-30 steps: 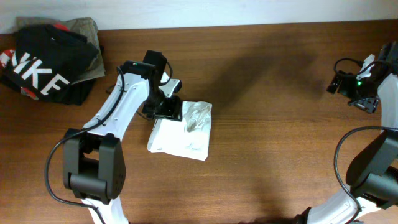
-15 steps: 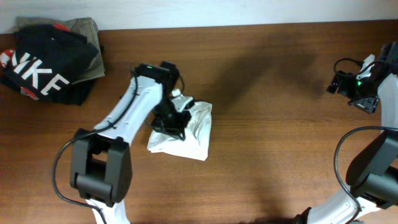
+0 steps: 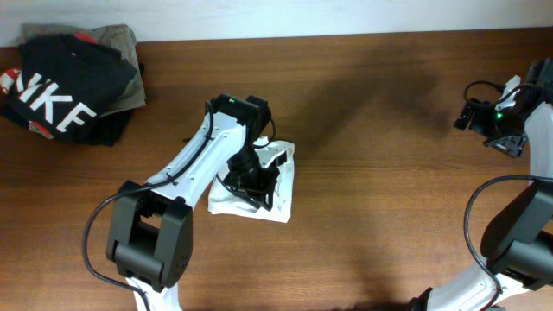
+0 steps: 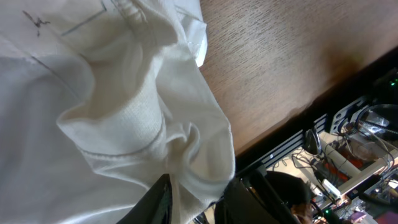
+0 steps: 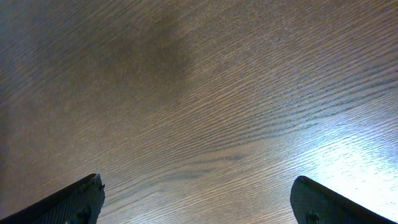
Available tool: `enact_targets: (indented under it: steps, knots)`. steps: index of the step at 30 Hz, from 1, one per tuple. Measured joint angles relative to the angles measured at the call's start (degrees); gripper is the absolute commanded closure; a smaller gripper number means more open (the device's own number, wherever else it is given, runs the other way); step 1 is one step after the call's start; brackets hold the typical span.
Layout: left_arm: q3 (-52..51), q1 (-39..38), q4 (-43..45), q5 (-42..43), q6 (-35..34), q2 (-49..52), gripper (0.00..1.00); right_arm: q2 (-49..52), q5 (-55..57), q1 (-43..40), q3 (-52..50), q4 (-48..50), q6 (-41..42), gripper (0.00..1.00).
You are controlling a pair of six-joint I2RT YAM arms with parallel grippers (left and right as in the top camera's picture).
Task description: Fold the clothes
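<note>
Robotics lab: wooden table [image 3: 389, 173], cable-tangled electronics [image 4: 354, 143] (beyond its edge).

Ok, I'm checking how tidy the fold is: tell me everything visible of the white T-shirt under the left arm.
The white thin-fabric T-shirt lies folded into a rough rectangular packet on the brown wooden table, left of centre. Where the arm is, it is rumpled and puffed up; stitched hems show in the wrist view. The left end effector is raised above it, a bunched fold between its fingers; whether they pinch it is unclear. Nothing else touches it.
</note>
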Motion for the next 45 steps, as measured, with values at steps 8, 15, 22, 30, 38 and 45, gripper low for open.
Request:
enact_targets:
  steps: [8, 15, 22, 30, 38, 45]
  knots:
    - [-2.95, -2.21, 1.66, 0.07, 0.00, 0.00, 0.74, 0.00, 0.02, 0.00, 0.00, 0.00, -0.02, 0.01]
    - [-6.67, -9.66, 4.33, 3.04, 0.17, 0.31, 0.82, 0.00, 0.00, 0.00, 0.00, -0.02, -0.07, 0.02]
    - [7.43, -4.39, 7.65, -3.89, -1.16, 0.33, 0.67, 0.00, 0.00, 0.00, 0.00, 0.00, -0.04, 0.01]
    - [7.50, 0.15, 17.66, -6.69, -5.11, 6.05, 0.68, 0.00, 0.02, 0.00, 0.00, 0.00, -0.02, 0.01]
    - [7.50, -3.17, 20.48, -2.97, -6.40, 13.55, 0.71, 0.00, 0.02, 0.00, 0.00, 0.00, -0.02, 0.01]
    - [7.50, -6.58, 23.50, -1.88, -6.60, 13.55, 0.72, 0.00, 0.02, 0.00, 0.00, 0.00, -0.04, 0.01]
